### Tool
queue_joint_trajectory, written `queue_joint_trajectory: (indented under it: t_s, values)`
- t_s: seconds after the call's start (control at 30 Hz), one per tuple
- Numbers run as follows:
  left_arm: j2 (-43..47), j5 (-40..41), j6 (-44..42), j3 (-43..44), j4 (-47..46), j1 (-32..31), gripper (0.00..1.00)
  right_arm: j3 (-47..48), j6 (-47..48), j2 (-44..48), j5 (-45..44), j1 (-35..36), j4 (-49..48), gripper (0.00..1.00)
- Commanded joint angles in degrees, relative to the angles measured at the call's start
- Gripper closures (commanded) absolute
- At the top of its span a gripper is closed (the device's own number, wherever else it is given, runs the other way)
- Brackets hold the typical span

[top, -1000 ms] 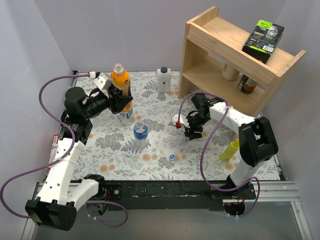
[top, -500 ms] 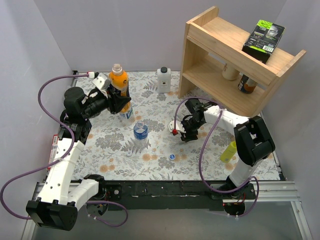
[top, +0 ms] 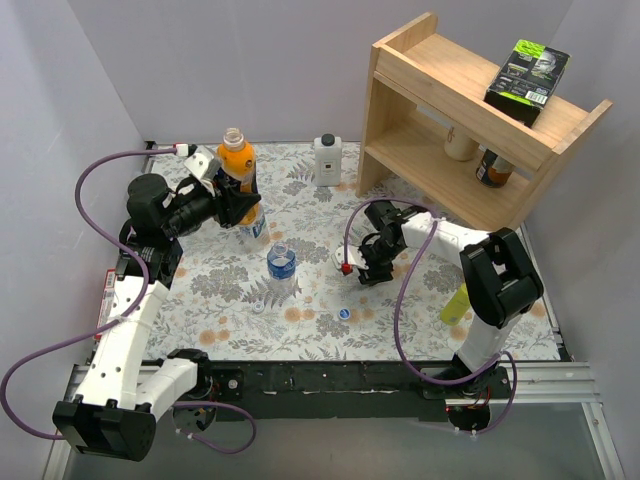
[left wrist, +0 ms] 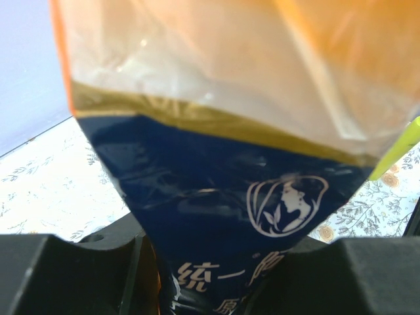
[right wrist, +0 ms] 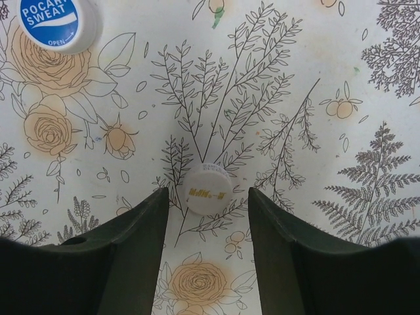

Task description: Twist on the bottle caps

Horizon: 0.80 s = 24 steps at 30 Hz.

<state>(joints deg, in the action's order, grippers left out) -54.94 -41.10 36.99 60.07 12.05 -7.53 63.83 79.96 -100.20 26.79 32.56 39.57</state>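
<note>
Nearest the arm bases, a blue cap (top: 344,313) and a whitish cap (top: 258,307) are seen lying loose on the flower-patterned counter (top: 200,290), well apart from each other. Just beyond them a clear bottle (top: 281,262) with a blue label is stood upright, its neck apparently uncapped. To its right, the right fingers (right wrist: 125,256) are spread and set to either side of a white cap (right wrist: 206,189). This cap lies flat on the counter in the gap, untouched, and the straddle is judged to be preparation for a pinch. Farther back on the left, the left fingers (left wrist: 65,275) are closed on the lower body of the orange bottle (top: 238,160). It is held upright with its open neck on top, presumably steadied to receive a cap. A second clear bottle (top: 253,228) is seen just beside it. Farthest back, a white square bottle (top: 327,160) and a wooden shelf (top: 450,110) are placed.
</note>
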Motion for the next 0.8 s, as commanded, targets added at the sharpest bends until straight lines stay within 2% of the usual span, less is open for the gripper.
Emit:
queue_joint_trajectory:
  t_s: [0.0, 0.4, 0.6, 0.77]
  values:
    - [0.80, -0.47, -0.69, 0.22, 0.16, 0.59, 0.82, -0.64, 0.90, -0.34, 0.02, 0.58, -1.16, 0.42]
    - [0.71, -0.82, -0.87, -0.57, -0.01, 0.85, 0.80, -1.96, 0.37, -0.87, -2.00, 1.28, -1.51, 0.49]
    - [0.53, -1.87, -0.87, -1.01, -0.54, 0.85, 0.80, -1.43, -1.03, -0.96, -1.56, 1.37, -1.60, 0.58]
    - [-0.26, -12.65, -1.06, -1.80, -2.73, 0.59, 0.89, 2.78, -5.77, 4.64, 0.28, 1.19, 3.04, 0.67]
